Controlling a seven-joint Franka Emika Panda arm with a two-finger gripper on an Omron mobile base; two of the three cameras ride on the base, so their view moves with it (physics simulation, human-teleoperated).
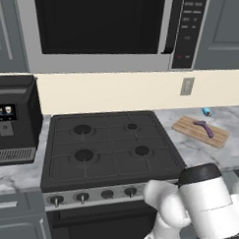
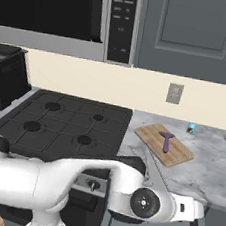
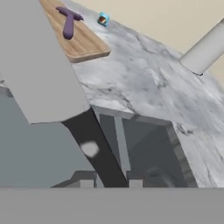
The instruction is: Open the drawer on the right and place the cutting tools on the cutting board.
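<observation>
Low, the hand (image 3: 111,181) nears the drawer's (image 3: 144,144) rim.

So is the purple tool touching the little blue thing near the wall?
Apart. The right base view shows the purple tool lying on the cutting board, with bare counter between it and the blue thing.

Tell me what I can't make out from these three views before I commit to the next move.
- Drawer contents: hand view sees only part of its grey inside; the blade of the large knife in the gripper covers the left.
- Purple tool on the cutting board: too small to identify its blade.
- Small blue object: too small to identify.
- Counter front, left base view: hidden behind the arm.
</observation>
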